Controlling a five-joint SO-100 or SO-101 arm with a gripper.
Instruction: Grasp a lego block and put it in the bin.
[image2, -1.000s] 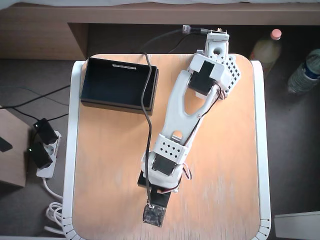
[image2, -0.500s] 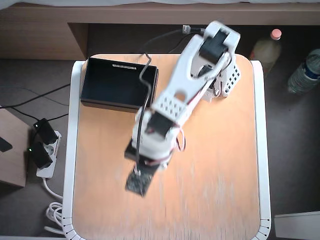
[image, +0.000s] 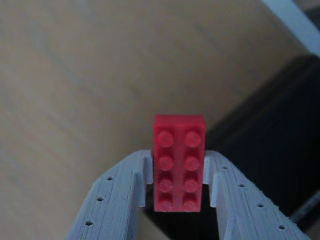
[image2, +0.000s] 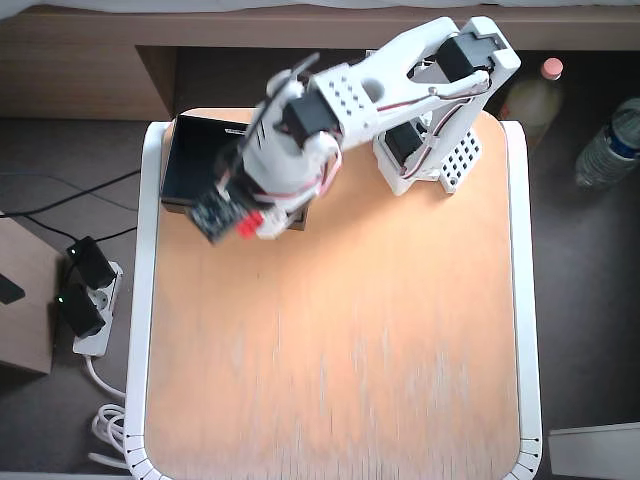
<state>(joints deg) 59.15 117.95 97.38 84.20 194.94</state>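
Squarely between the ridged white claw (image: 177, 182) tips, a studded red lego block (image: 178, 162), clamped tight.

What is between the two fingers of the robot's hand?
The red lego block, pinched between the hand's white fingers, plainest in the wrist view.

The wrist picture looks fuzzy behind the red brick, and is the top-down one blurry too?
In the wrist view the lego block between the gripper fingers is fairly sharp, while the table and the dark bin behind are soft and out of focus. In the overhead view the tabletop looks fairly clear, but the arm's hand end is blurred by motion.
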